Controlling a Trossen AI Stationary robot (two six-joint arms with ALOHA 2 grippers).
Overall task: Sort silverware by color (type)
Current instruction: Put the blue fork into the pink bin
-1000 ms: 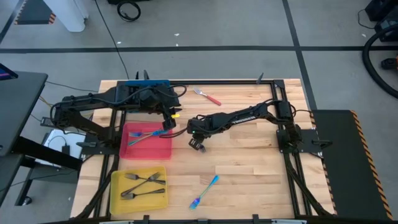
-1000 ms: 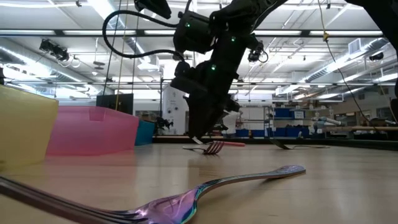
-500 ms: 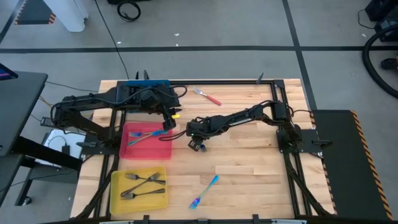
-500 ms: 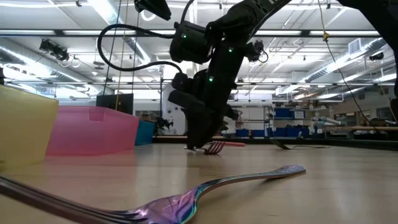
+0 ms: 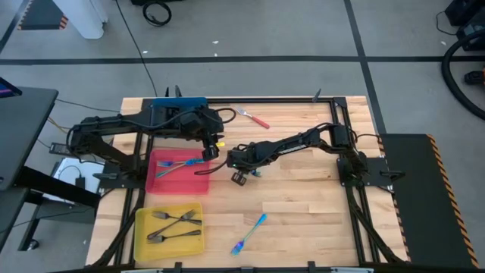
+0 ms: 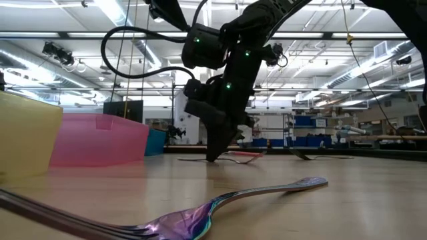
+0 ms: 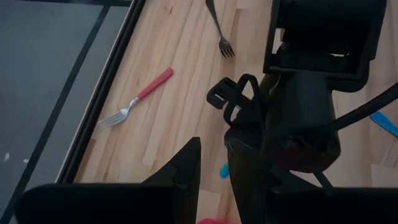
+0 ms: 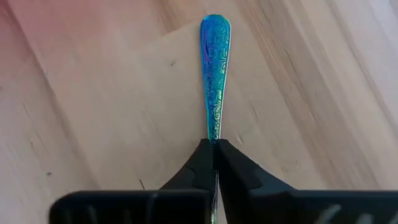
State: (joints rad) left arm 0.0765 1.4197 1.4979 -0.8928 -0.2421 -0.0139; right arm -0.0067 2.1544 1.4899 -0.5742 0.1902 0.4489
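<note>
Your left gripper hung over the red tray; you could not tell its grip. Near the tabletop's middle, your right gripper pinched the blue-handled piece thinly. It might have slipped or twisted when lifted.

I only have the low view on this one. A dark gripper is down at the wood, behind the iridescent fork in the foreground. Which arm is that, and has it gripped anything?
Observer: That is the right gripper, down at the table just beside the red tray.
Reviewer: Has it gripped anything?
Observer: Yes. Its own wrist view shows it shut on the narrow middle of a blue-patterned utensil handle.
Reviewer: Where is the other arm?
Observer: The left gripper hangs over the red tray's far corner. A blue-handled utensil lies in that tray.
</note>
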